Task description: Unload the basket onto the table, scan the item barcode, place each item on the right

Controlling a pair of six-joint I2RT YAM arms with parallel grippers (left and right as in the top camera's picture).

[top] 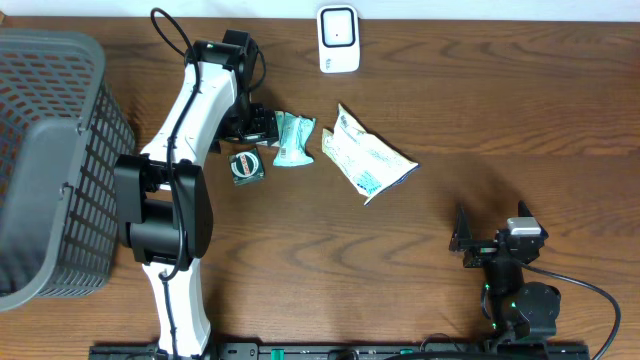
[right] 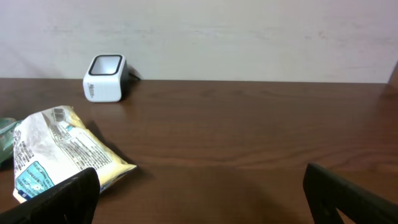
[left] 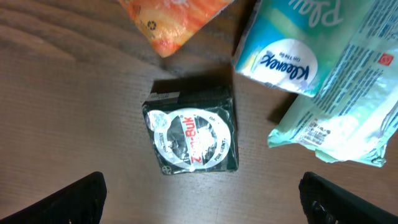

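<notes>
On my left wrist feed, the tissue pack [left: 283, 62] carries the brand "Kleenex" in blue script on a white oval. Larger pale lettering above it is cut off by the frame edge and I can't make it out. The small dark green pack [left: 191, 134] has a round white label lying slantwise; "Buk" is plain in bold dark letters, and with the red letters before it I read "Zam-Buk". A white strip label [left: 165, 96] on its top edge is too small to read. The orange packet [left: 174, 15] shows a small round recycling-type mark. The pale green packet [left: 345, 118] has a fine-print panel with a red mark, which I can't read. On the right wrist feed, the white bag [right: 59, 155] has dense print I can't make out.
</notes>
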